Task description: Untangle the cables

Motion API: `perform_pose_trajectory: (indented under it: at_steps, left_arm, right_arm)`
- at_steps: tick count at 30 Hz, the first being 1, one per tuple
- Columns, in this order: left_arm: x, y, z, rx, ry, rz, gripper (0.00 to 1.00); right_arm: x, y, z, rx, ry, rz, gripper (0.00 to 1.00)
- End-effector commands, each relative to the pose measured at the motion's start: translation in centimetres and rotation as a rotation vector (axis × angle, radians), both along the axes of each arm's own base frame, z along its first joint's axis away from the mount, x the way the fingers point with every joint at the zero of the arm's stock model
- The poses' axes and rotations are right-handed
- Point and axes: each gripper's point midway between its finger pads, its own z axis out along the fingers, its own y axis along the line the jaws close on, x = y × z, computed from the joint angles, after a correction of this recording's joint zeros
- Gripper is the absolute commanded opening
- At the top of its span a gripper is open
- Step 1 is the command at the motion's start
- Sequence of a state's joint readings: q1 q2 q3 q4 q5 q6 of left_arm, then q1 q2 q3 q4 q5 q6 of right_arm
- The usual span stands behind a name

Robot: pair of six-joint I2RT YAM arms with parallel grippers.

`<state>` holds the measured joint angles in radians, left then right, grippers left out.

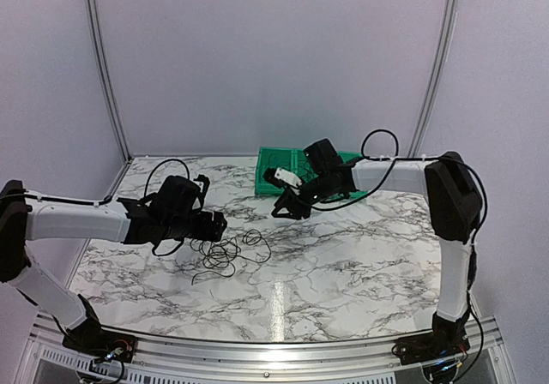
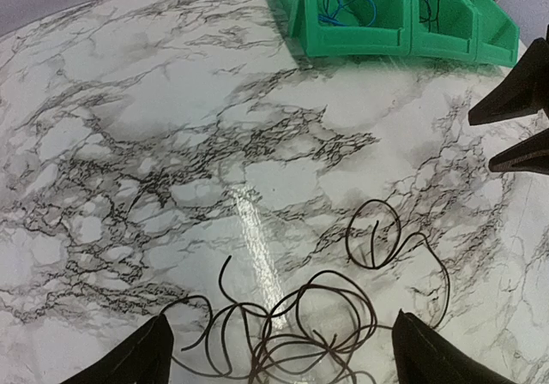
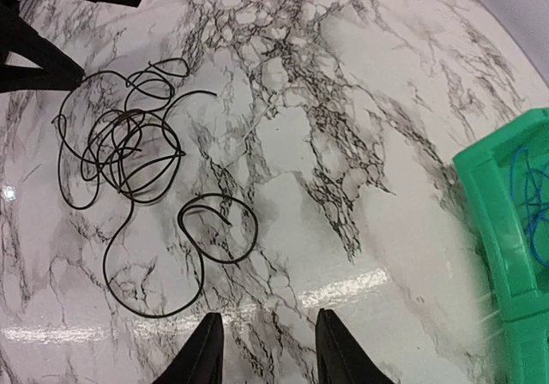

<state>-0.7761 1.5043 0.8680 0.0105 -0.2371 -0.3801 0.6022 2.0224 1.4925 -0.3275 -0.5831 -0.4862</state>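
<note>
At the left, the left tool (image 2: 283,320) hangs low over the tabletop (image 1: 343,264) with its jaws spread wide and nothing between them; the near edge of the tangle lies right under the gap. The cables (image 1: 225,251) rest left of centre on the marble, a small flat heap of very thin dark wire; overlapping rings crowd the middle, a few loose ends trail out, and one outlying loop (image 3: 254,231) curls off toward the right side, joined to the heap by a single long strand. They look almost weightless and limp, though with enough spring to hold their curves; I judge they will slide easily on the glossy surface and slip from a loose pinch, and pulling the knot itself would only tighten it. The better hold seems to be a free end or that outlying loop, pinched low against the tabletop. Further right, the right tool (image 3: 268,314) hovers above bare marble, jaws partly apart and empty, well clear of the heap; behind it stand the green bins (image 1: 279,174), one holding blue wire.
</note>
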Motion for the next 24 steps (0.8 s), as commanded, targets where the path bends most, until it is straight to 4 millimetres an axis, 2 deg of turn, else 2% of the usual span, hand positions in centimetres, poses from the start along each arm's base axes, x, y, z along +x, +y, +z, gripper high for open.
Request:
perform_pose_trajectory:
  at_steps: [1, 5, 13, 16, 24]
  left_arm:
    - [0.4, 1.4, 2.4, -0.098, -0.088, 0.099, 0.93]
    - [-0.1, 1.9, 1.4, -0.065, -0.055, 0.098, 0.93]
    - [-0.7, 2.6, 0.7, -0.091, -0.052, 0.124, 0.94]
    - [-0.6, 2.6, 0.6, -0.098, -0.049, 0.131, 0.94]
    - [-1.0, 2.8, 1.0, -0.119, -0.07, 0.123, 0.94]
  right_arm:
    - [0.0, 2.1, -2.5, -0.126, -0.051, 0.031, 0.39]
    - [0.2, 3.2, -4.8, -0.182, -0.04, 0.035, 0.42]
    - [-0.9, 4.3, -6.6, -0.207, -0.007, 0.065, 0.43]
    - [-0.9, 4.3, -6.6, -0.206, 0.006, 0.058, 0.44]
    - [-0.9, 3.5, -4.7, -0.203, -0.028, 0.04, 0.42]
